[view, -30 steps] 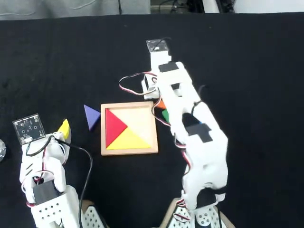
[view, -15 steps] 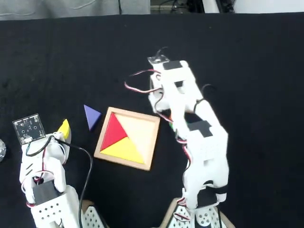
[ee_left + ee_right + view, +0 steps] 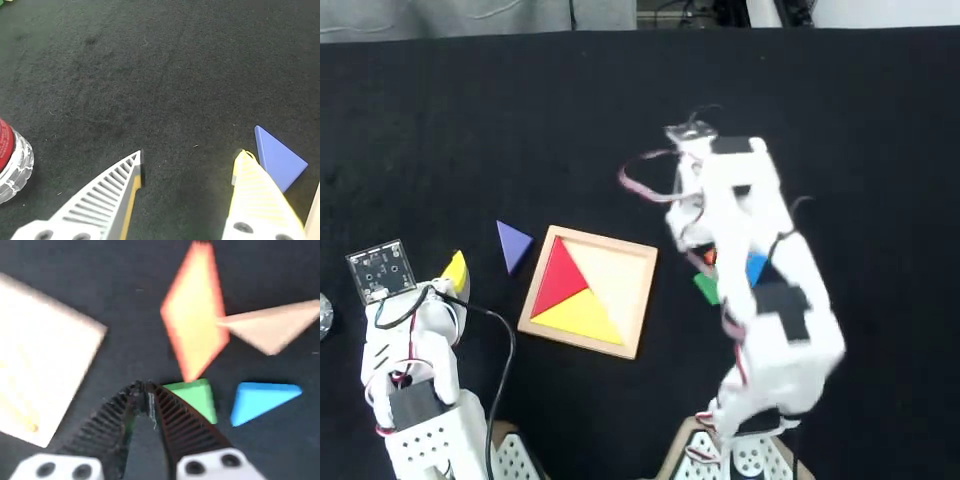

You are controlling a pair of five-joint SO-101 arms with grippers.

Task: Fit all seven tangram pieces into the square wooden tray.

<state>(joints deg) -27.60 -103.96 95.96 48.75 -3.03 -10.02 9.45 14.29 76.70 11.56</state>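
Bright, even light, seemingly from overhead, leaves only soft shadows.

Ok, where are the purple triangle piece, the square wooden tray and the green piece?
purple triangle piece (image 3: 512, 244): high view, middle of its top face.
square wooden tray (image 3: 620, 282): high view, bare floor of its unfilled part.
green piece (image 3: 197, 399): right wrist view, its visible top face.

Table (image 3: 860, 100) was covered in black cloth. Beyond its far edge, a grey surface (image 3: 470, 15) was seen at left, a white surface (image 3: 890, 12) at right.
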